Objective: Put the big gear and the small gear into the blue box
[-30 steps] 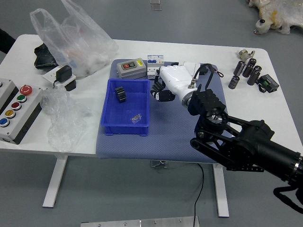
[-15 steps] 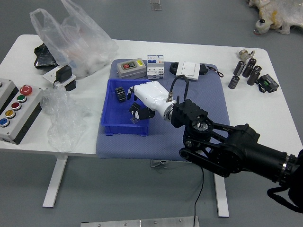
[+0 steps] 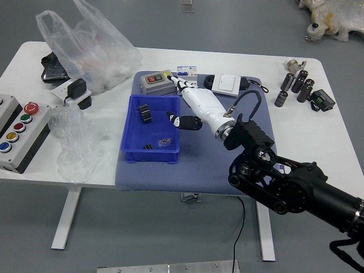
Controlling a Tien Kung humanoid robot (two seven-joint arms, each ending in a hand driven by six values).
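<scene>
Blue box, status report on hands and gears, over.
Right hand at blue box, fingers spread, holding nothing; left out of view. Black gear inside, plus smaller dark piece, likely the small gear. Clear wrapper beside it.

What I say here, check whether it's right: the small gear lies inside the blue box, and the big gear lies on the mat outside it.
Wrong about the big gear: the head view shows it inside the blue box too, towards its far wall. The small gear does lie in the box.
</scene>
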